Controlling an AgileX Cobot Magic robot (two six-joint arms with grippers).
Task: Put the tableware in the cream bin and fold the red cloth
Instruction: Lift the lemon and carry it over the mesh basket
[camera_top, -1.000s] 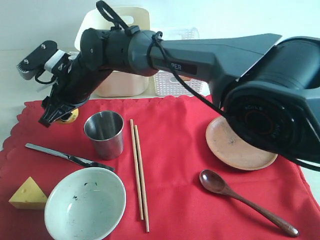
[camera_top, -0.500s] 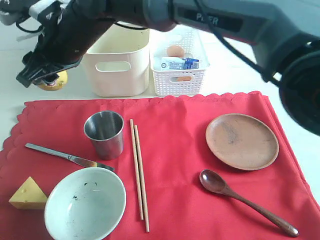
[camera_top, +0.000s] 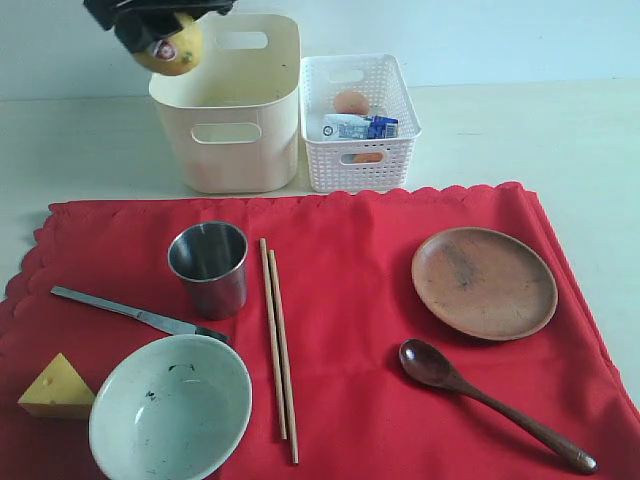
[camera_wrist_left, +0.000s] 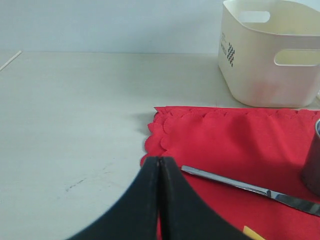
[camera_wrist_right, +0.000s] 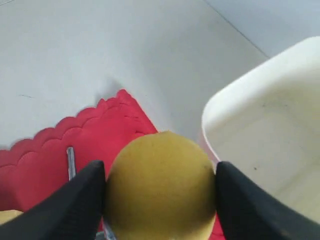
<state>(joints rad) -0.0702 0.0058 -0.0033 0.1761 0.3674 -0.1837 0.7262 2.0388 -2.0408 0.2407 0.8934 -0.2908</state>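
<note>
On the red cloth (camera_top: 350, 330) lie a steel cup (camera_top: 209, 266), a wooden chopstick pair (camera_top: 278, 340), a metal knife (camera_top: 130, 313), a pale speckled bowl (camera_top: 170, 408), a round brown plate (camera_top: 484, 282) and a dark wooden spoon (camera_top: 495, 403). The cream bin (camera_top: 232, 130) stands behind the cloth. My right gripper (camera_top: 158, 22) is shut on a yellow lemon (camera_top: 172, 50), held in the air at the bin's far left rim. The right wrist view shows the lemon (camera_wrist_right: 160, 195) filling the right gripper (camera_wrist_right: 160, 172). My left gripper (camera_wrist_left: 160, 162) is shut and empty, held well above the table, short of the cloth and the knife (camera_wrist_left: 235, 185).
A white lattice basket (camera_top: 385, 160) with an egg (camera_top: 350, 101) and a milk carton (camera_top: 358, 127) stands right of the cream bin. A yellow cheese wedge (camera_top: 55, 388) lies on the cloth's front left. Bare pale table surrounds the cloth.
My right arm has lifted the lemon from beside the cloth's far left corner up to the cream bin's rim, and its bulk has swung out of the exterior view.
</note>
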